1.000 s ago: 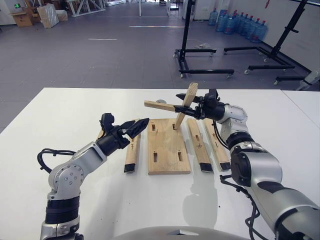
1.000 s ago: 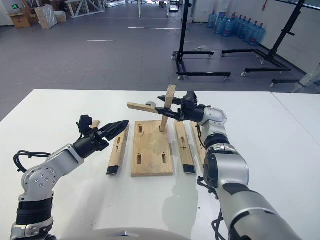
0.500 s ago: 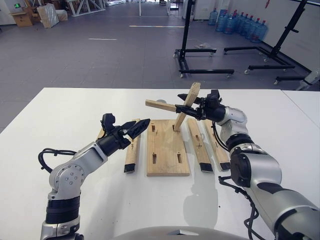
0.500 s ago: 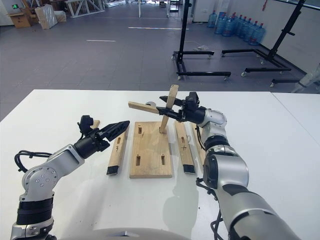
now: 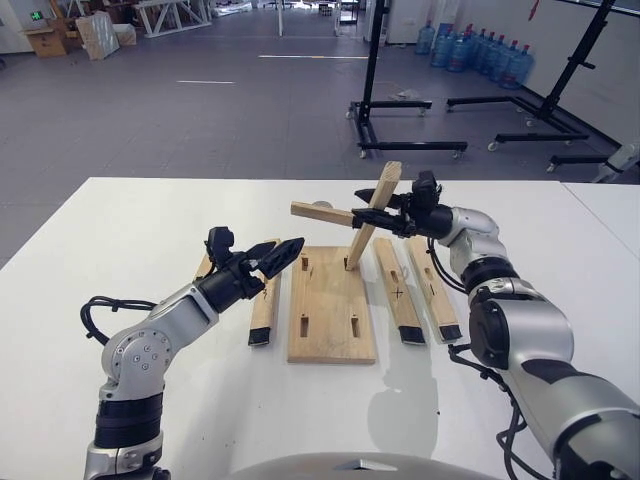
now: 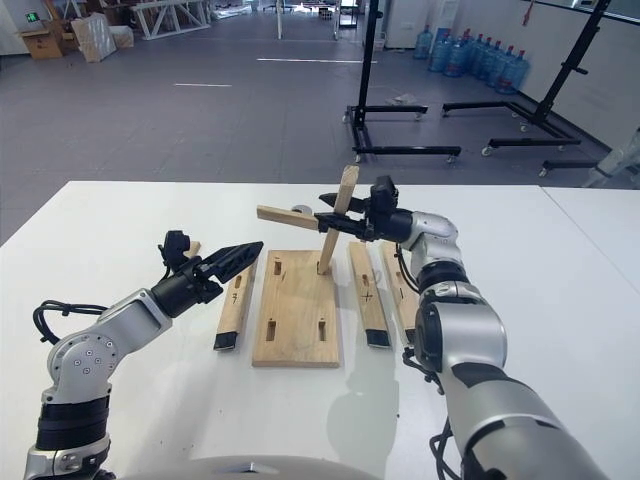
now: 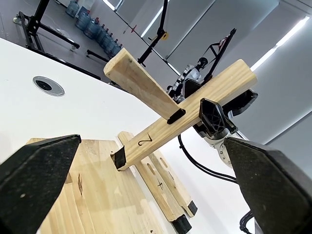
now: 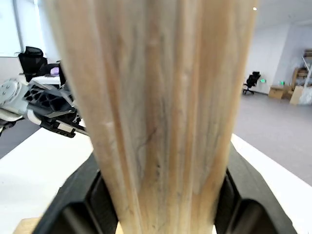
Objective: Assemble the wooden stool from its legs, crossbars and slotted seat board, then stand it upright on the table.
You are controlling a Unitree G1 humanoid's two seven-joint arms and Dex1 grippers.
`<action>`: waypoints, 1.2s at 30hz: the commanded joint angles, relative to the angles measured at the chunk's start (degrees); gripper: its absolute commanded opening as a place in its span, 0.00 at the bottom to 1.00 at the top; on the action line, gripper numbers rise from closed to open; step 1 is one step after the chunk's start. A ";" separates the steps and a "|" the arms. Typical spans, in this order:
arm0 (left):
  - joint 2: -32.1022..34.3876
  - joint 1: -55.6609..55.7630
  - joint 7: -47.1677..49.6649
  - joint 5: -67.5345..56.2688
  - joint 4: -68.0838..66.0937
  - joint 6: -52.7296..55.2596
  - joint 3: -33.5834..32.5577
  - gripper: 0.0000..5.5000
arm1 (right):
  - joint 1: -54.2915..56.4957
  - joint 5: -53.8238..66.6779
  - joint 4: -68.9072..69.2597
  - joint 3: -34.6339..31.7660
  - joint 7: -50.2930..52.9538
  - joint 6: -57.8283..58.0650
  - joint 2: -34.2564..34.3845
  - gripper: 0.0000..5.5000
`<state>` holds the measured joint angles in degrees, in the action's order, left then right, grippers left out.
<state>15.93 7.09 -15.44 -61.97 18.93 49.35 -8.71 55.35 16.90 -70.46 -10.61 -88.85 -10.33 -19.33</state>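
Observation:
The slotted seat board (image 5: 332, 318) lies flat at the table's middle. My right gripper (image 5: 374, 222) is shut on a leg (image 5: 368, 215) that leans steeply, its lower end touching the board's far end (image 7: 119, 158). A crossbar (image 5: 318, 211) sticks out sideways from this leg, making a cross. The leg (image 8: 156, 122) is close up in the right wrist view. My left gripper (image 5: 285, 252) hovers open just left of the board, fingers (image 7: 39, 170) wide apart and pointing at the cross. One leg (image 5: 265, 300) lies under it; two more (image 5: 398, 290) (image 5: 437, 290) lie right of the board.
A short wooden piece (image 5: 205, 265) lies behind my left gripper. A round grommet (image 7: 48, 85) is set in the table beyond the board. Black wheeled stands (image 5: 410, 100) and water bottles (image 5: 480, 45) are on the floor past the table's far edge.
The seat board has slid a little toward the near edge. My right gripper still holds the leg and crossbar at about the same height. My left gripper has edged a bit to the right.

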 commanded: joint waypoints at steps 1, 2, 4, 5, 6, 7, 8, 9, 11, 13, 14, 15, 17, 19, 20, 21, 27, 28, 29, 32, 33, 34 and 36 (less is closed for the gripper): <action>-0.14 -0.58 0.63 0.74 0.80 0.27 0.35 0.98 | -4.82 -4.97 -3.12 3.82 -0.39 6.39 0.26 0.37; -0.20 -0.59 0.63 0.77 0.83 0.25 0.38 0.98 | -5.10 -5.22 -3.05 4.19 -0.26 6.67 0.19 0.37; -0.27 -0.46 0.56 0.85 0.68 0.27 0.44 0.98 | -5.75 -5.74 -2.92 5.13 -0.06 6.54 0.07 0.37; -0.28 -0.43 0.54 0.87 0.63 0.30 0.43 0.98 | -5.83 -5.38 -2.76 5.14 -0.29 6.11 0.13 0.37; -0.30 -0.42 0.52 0.88 0.60 0.32 0.43 0.98 | -5.72 -4.93 -2.59 5.01 -0.43 5.80 0.18 0.37; -0.31 -0.48 0.49 0.95 0.59 0.31 0.46 0.98 | -5.59 -4.92 -2.26 5.21 -0.96 4.29 0.26 0.37; -0.33 -0.50 0.44 0.96 0.57 0.32 0.48 0.98 | -5.39 -4.72 -1.96 5.15 -1.46 3.29 0.40 0.37; -0.33 -0.55 0.41 1.02 0.56 0.30 0.50 0.98 | -5.13 -4.77 -1.62 5.38 -2.16 1.57 0.61 0.37; -0.33 -0.56 0.34 1.11 0.52 0.33 0.51 0.98 | -4.67 -4.80 -1.18 5.91 -3.20 -1.32 0.90 0.37; -0.33 -0.53 0.26 1.17 0.48 0.37 0.51 0.98 | -4.43 -4.60 -0.73 7.59 -3.58 -3.82 0.95 0.37; -0.33 -0.52 0.25 1.18 0.46 0.38 0.50 0.98 | -4.31 -4.30 -0.53 8.60 -3.62 -4.49 0.97 0.37; -0.32 -0.42 0.23 1.18 0.42 0.46 0.55 0.98 | -4.10 -3.90 -0.45 9.54 -3.64 -4.31 0.91 0.37; -0.20 -0.43 0.14 1.08 0.48 0.67 0.56 0.98 | -3.56 -3.13 -0.93 10.91 -3.64 -2.69 0.80 0.37; -0.05 -0.45 0.03 1.03 0.58 0.88 0.61 0.98 | -3.31 -2.87 -1.58 11.79 -3.64 -1.03 0.50 0.37; 0.02 -0.45 -0.01 0.98 0.63 0.96 0.62 0.98 | -3.20 -3.12 -2.04 11.80 -3.62 -0.52 0.33 0.37; 0.00 -0.45 0.04 0.98 0.67 0.99 0.64 0.98 | -3.02 -3.18 -2.69 11.08 -3.57 0.56 0.15 0.37; -0.33 -0.77 0.37 0.75 1.09 1.14 0.99 0.98 | -5.39 -5.31 -5.21 10.51 1.32 7.88 -1.00 0.37; -0.32 -0.81 0.44 0.69 1.15 1.20 1.03 0.98 | -6.22 -6.02 -5.28 10.98 2.32 7.92 -0.97 0.37; -0.27 -0.89 0.50 0.58 1.28 1.28 0.99 0.98 | -7.01 -6.85 -5.20 11.61 3.16 7.26 -0.84 0.37; -0.26 -1.05 0.78 0.38 1.45 1.52 0.82 0.98 | -8.52 -8.76 -4.99 13.02 9.25 5.01 0.12 0.37; -0.30 -1.04 0.94 0.33 1.50 1.56 0.83 0.98 | -8.71 -8.89 -4.93 13.25 9.94 4.85 0.44 0.37; -0.34 -0.98 1.05 0.29 1.50 1.59 0.86 0.98 | -8.84 -9.13 -4.86 13.58 10.53 4.67 0.64 0.37; -0.46 -0.61 1.09 0.32 1.17 1.62 1.03 0.98 | -9.09 -9.67 -4.78 14.31 11.37 4.69 0.95 0.37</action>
<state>15.37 6.39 -15.25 -61.73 19.84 49.76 -8.04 54.74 17.00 -71.95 -2.15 -82.81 -5.40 -19.69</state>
